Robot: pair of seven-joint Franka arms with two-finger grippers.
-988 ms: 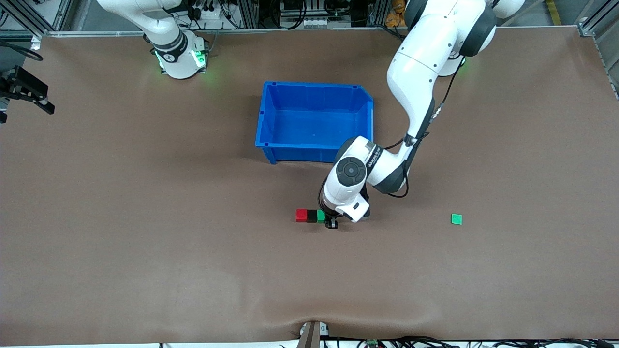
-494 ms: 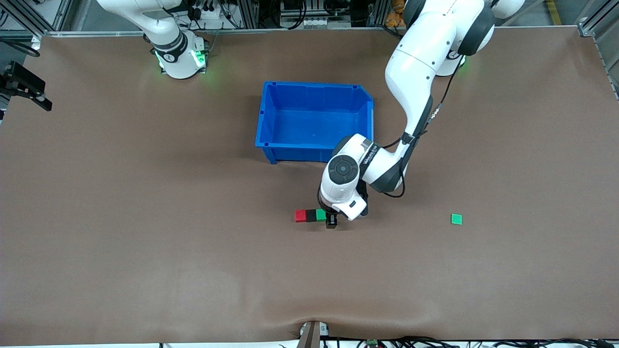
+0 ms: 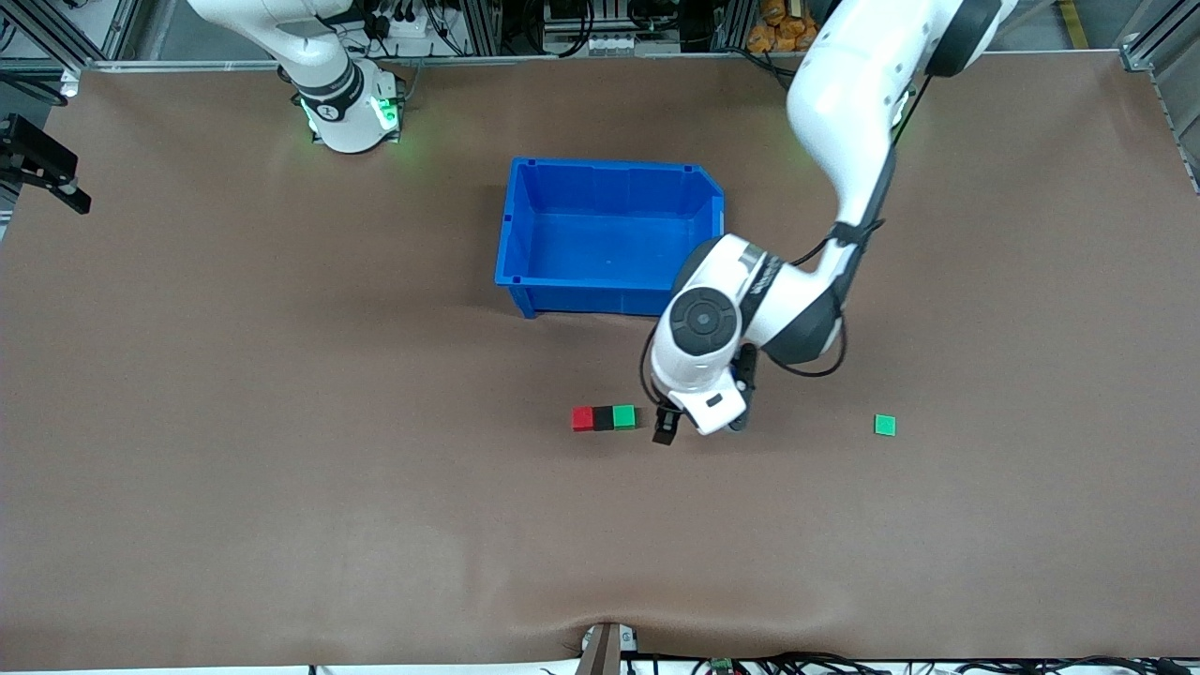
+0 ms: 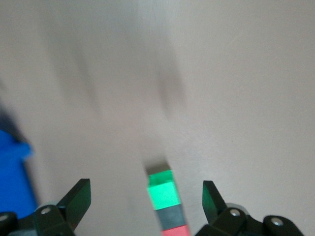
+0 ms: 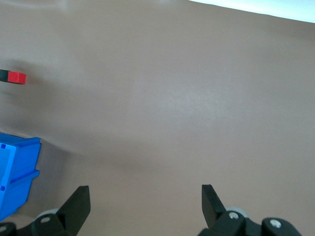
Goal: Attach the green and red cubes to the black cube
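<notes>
The red cube [image 3: 583,418], black cube [image 3: 604,418] and green cube [image 3: 624,416] sit touching in one row on the brown table, black in the middle. My left gripper [image 3: 667,427] is open and empty, just off the green cube's end, toward the left arm's end of the table. In the left wrist view the green cube [image 4: 165,191], black cube [image 4: 171,218] and red cube [image 4: 177,231] lie between the spread fingers, untouched. My right gripper [image 5: 145,194] is open and empty, waiting over the table's edge at the right arm's end [image 3: 47,173]; the red cube [image 5: 17,77] shows far off.
An empty blue bin [image 3: 525,173] stands farther from the front camera than the cubes. A flat green tile [image 3: 885,425] lies toward the left arm's end of the table. The bin's corner shows in the right wrist view [image 5: 15,182].
My left gripper has let go of the green cube and drawn back from it toward the left arm's end of the table. The three cubes stay in their row.
</notes>
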